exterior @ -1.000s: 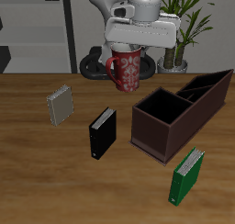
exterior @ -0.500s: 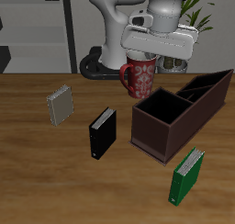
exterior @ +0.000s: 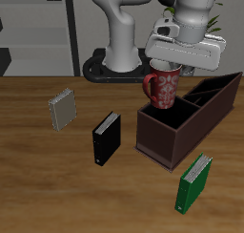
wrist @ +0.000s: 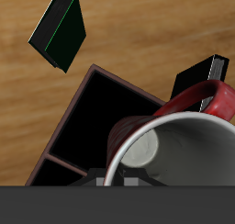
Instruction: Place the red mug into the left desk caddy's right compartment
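— Red ceramic in the jaws (exterior: 165,69)?

— Yes. They pinch the mug (exterior: 162,88) at its rim, and it hangs upright under them, clear of the counter (exterior: 38,170). Its handle (exterior: 149,86) points away from the caddy's far end.

— What lies under it?

— The caddy (exterior: 186,117). The mug's base hovers just above the large square compartment (exterior: 168,114) at the caddy's near end, over that compartment's back rim, not yet inside. From the wrist camera, the mug's pale inside (wrist: 174,154) fills the foreground, the red handle (wrist: 195,100) arcs beside it, and the black compartment floor (wrist: 101,117) opens beyond the rim.

— And farther out?

— A black book (exterior: 106,137) stands on the counter beside the caddy's near end, apart from it. A green book (exterior: 194,182) stands nearer the front edge, past the caddy's front wall. A grey book (exterior: 63,110) sits well off, beyond the black one. Both the green (wrist: 59,28) and black (wrist: 200,77) books also show in the wrist view.
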